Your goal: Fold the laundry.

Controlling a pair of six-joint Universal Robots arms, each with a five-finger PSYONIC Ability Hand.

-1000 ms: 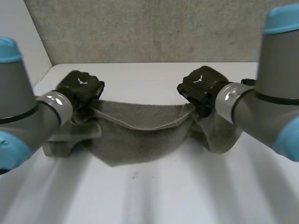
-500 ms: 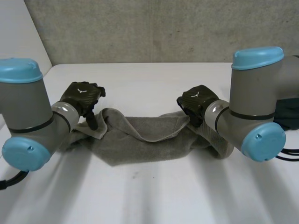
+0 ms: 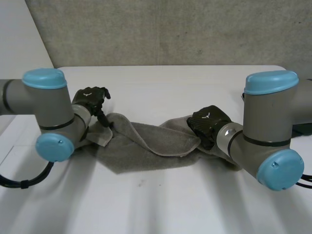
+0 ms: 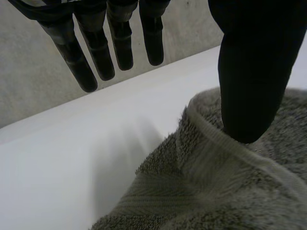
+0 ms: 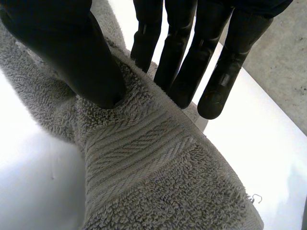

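White and smooth, the bare table top (image 3: 161, 204) is closest to the camera. Next come the two bent grey arms with round light-blue caps, the left arm (image 3: 48, 114) and the right arm (image 3: 265, 126), each with its elbow sticking out toward the front. Between them lies the fluffy grey towel (image 3: 146, 148), bunched up and twisted in a long strip across the middle of the table, with one folded flap on top. The black right hand (image 3: 208, 122) is low on the towel's right end, palm down. Its fat thumb (image 5: 67, 48) pushes into the cloth and its straight fingers (image 5: 192, 62) are on the other side of a bump of towel, so the hand pinches that bump. The black left hand (image 3: 90, 100) is at the towel's left end, a bit higher and farther back. It is open wide: its fingers (image 4: 96, 52) are straight and spread over the bare table, off the cloth, and only the tip of its thumb (image 4: 249, 76) touches the towel's sewn edge. Behind the hands the table runs on to a rough grey wall (image 3: 161, 29).
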